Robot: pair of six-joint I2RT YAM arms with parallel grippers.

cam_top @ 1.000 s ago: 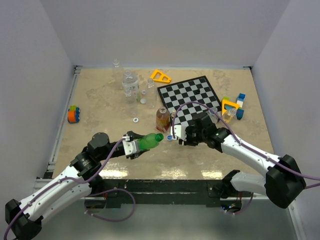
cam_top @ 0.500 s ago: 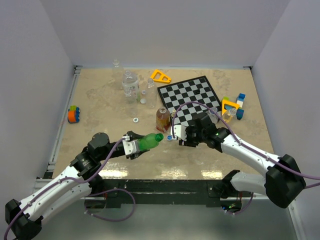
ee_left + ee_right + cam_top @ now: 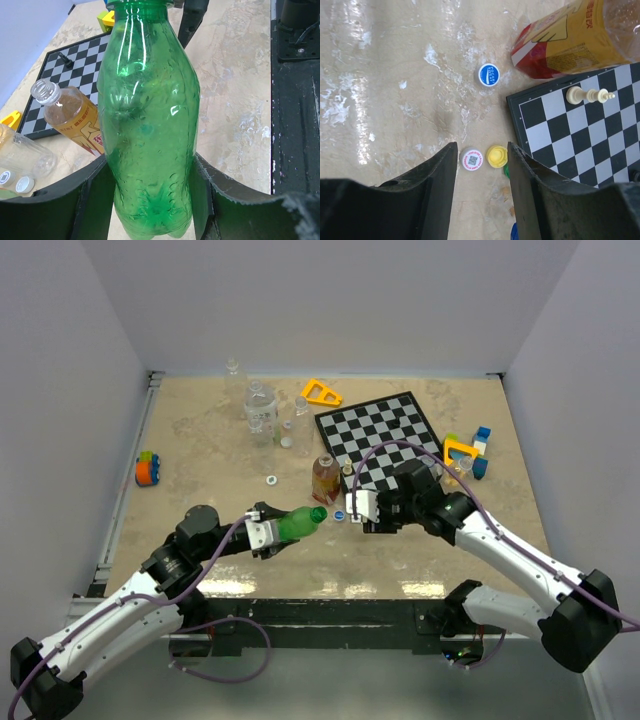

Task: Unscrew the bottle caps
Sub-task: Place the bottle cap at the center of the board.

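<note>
My left gripper (image 3: pixel 150 172) is shut on the lower body of a green bottle (image 3: pixel 150 110), held above the table (image 3: pixel 200 440) with its neck (image 3: pixel 317 514) pointing right; the left wrist view cuts off its mouth. My right gripper (image 3: pixel 481 146) hangs open over the table, nothing between its fingers. Below it lie a white cap (image 3: pixel 471 159), a yellow cap (image 3: pixel 497 156) and a sliver of a green cap (image 3: pixel 506 171). A blue cap (image 3: pixel 489 74) lies farther out, near the capless amber bottle (image 3: pixel 570 40). The right gripper (image 3: pixel 358 510) is just right of the green bottle's neck.
The chessboard (image 3: pixel 385 435) lies behind the right gripper, with a pale chess piece (image 3: pixel 590 95) near its corner. Clear bottles (image 3: pixel 260 410) stand at the back. An orange triangle (image 3: pixel 321 392), a toy (image 3: pixel 148 469), coloured blocks (image 3: pixel 468 455) and a white ring (image 3: pixel 271 480) are scattered around.
My right gripper has opened and drawn back to the right, away from the green bottle's neck. The left gripper and the bottle have stayed put.
</note>
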